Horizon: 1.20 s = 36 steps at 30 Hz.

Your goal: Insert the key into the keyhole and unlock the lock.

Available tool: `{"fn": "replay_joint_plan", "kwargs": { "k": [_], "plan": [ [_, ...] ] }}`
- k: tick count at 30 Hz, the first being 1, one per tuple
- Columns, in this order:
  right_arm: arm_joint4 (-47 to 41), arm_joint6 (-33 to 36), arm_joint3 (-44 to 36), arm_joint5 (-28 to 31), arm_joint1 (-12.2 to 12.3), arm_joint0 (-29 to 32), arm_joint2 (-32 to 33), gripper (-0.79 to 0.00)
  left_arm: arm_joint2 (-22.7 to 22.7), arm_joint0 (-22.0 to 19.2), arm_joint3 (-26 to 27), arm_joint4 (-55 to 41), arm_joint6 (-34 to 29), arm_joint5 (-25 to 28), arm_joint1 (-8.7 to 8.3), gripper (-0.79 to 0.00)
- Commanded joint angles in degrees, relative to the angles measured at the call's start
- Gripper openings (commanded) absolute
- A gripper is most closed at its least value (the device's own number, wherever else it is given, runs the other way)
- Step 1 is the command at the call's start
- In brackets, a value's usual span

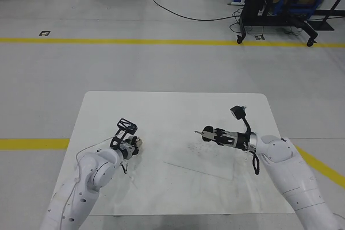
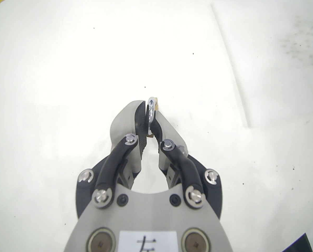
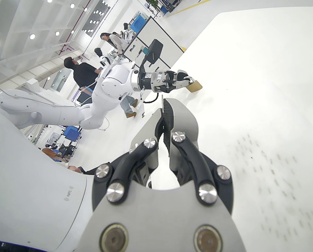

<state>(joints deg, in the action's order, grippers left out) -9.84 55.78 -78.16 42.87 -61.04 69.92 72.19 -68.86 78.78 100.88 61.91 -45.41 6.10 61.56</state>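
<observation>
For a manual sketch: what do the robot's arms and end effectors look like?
The left arm and right arm are white rounded shells. The left end effector and right end effector have grey fingers, ribbed black pads, curved black links and silver bolts. A white label marks the left one; a black cable loops by the right wrist.

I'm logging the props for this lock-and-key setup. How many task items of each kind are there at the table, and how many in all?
padlock: 1 (brass body, shackle clamped in the left gripper)
key: 1 (tip sticking out of the right gripper)
Total: 2
</observation>
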Motion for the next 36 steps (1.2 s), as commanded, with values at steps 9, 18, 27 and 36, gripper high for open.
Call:
{"fn": "replay_joint_plan", "kwargs": {
  "k": [9, 18, 27, 36],
  "plan": [
    [0.00, 0.00, 0.00, 0.00, 0.00, 0.00, 0.00, -0.785, -3.84, -0.24, -4.37, -20.73, 11.78, 2.75, 0.99, -0.785],
    [0.00, 0.00, 0.00, 0.00, 0.00, 0.00, 0.00, -0.785, -7.94, -0.98, -11.24, -51.77, 12.24, 17.23, 1.53, -0.785],
    [0.00, 0.00, 0.00, 0.00, 0.00, 0.00, 0.00, -0.785, -6.82, -0.70, -12.06, -58.79, 11.68, 16.79, 1.90, -0.785],
    [-7.36, -6.24, -1.03, 0.22, -2.47, -2.32, -8.97, -0.785, -4.91, -3.16, -20.77, -96.86, 2.50, 9.37, 3.67, -0.785]
  ]
}}
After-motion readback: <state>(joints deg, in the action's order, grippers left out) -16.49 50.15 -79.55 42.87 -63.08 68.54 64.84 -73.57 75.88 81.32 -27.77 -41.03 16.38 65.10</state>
